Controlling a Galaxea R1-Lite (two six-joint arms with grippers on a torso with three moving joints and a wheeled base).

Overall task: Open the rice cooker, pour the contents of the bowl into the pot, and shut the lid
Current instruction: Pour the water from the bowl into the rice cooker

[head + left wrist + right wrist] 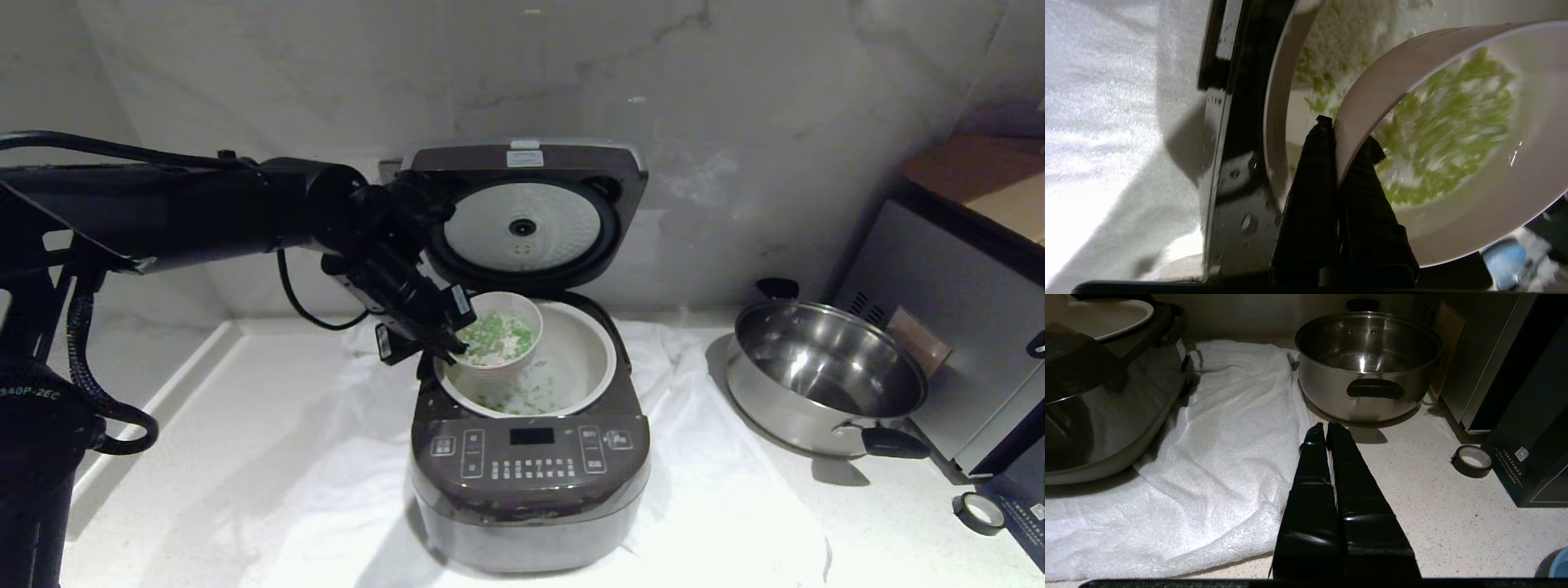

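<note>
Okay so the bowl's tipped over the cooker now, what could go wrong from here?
1. The left tool pinches only the thin rim of the bowl, so the tilted bowl might slip and drop into the pot.
2. The bowl hangs over the pot's left edge; green pieces could spill past the rim onto the white towel.
3. The raised lid stands close behind the arm and could get bumped.

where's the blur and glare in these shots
Left wrist view: green pieces in the bowl are smeared by motion blur. Right wrist view: a bright highlight inside the steel pan. Head view: the towel is washed out near the rice cooker.
</note>
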